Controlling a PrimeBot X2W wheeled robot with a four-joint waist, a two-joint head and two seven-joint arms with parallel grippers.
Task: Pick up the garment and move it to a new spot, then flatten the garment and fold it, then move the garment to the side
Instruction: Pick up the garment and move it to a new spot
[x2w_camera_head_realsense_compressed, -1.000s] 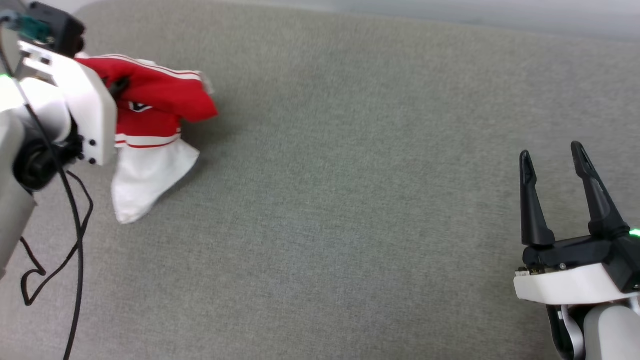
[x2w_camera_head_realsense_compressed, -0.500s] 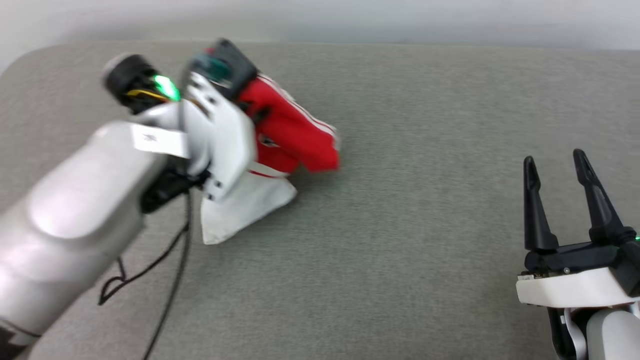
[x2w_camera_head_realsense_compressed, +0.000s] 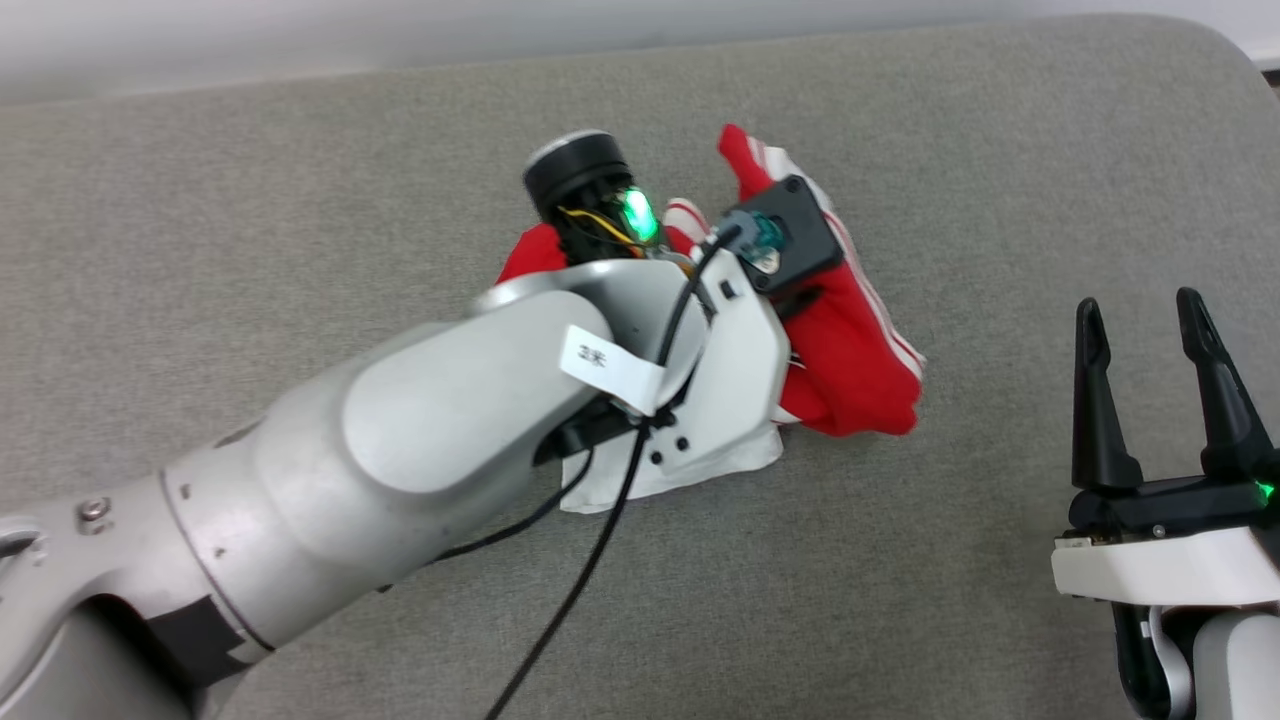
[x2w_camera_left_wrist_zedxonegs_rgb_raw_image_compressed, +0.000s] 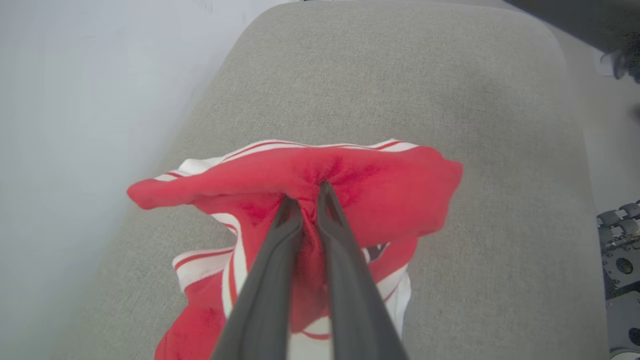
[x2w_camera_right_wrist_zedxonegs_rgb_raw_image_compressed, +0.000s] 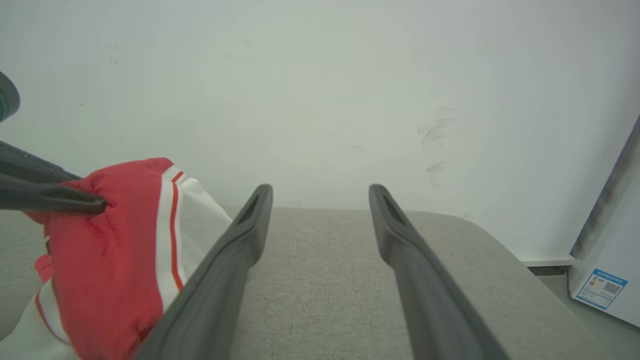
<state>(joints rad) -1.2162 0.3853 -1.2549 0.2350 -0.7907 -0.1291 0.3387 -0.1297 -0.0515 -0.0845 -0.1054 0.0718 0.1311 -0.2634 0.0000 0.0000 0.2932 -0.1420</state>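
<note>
The garment (x2w_camera_head_realsense_compressed: 860, 370) is a red jersey with white parts and striped trim, bunched up and hanging from my left gripper (x2w_camera_left_wrist_zedxonegs_rgb_raw_image_compressed: 305, 192), which is shut on a fold of its red fabric (x2w_camera_left_wrist_zedxonegs_rgb_raw_image_compressed: 390, 190). In the head view my left wrist and forearm (x2w_camera_head_realsense_compressed: 450, 440) cover much of it, and a white part (x2w_camera_head_realsense_compressed: 740, 462) touches the grey surface below. In the right wrist view the garment (x2w_camera_right_wrist_zedxonegs_rgb_raw_image_compressed: 100, 250) hangs at the left, pinched by the left fingers (x2w_camera_right_wrist_zedxonegs_rgb_raw_image_compressed: 60, 200). My right gripper (x2w_camera_head_realsense_compressed: 1140, 305) stands open and empty, low on the right, a short way from the garment.
A grey padded surface (x2w_camera_head_realsense_compressed: 300, 200) spreads under everything, with a rounded far right corner (x2w_camera_head_realsense_compressed: 1225, 50) and a pale wall (x2w_camera_right_wrist_zedxonegs_rgb_raw_image_compressed: 320, 75) behind it. A black cable (x2w_camera_head_realsense_compressed: 570, 600) hangs from my left arm. A white box with a label (x2w_camera_right_wrist_zedxonegs_rgb_raw_image_compressed: 607, 280) stands off the right end.
My left arm has carried the bunched garment rightward across the surface, much closer to the right gripper. The head camera has also shifted. The right gripper has stayed open and moved a little.
</note>
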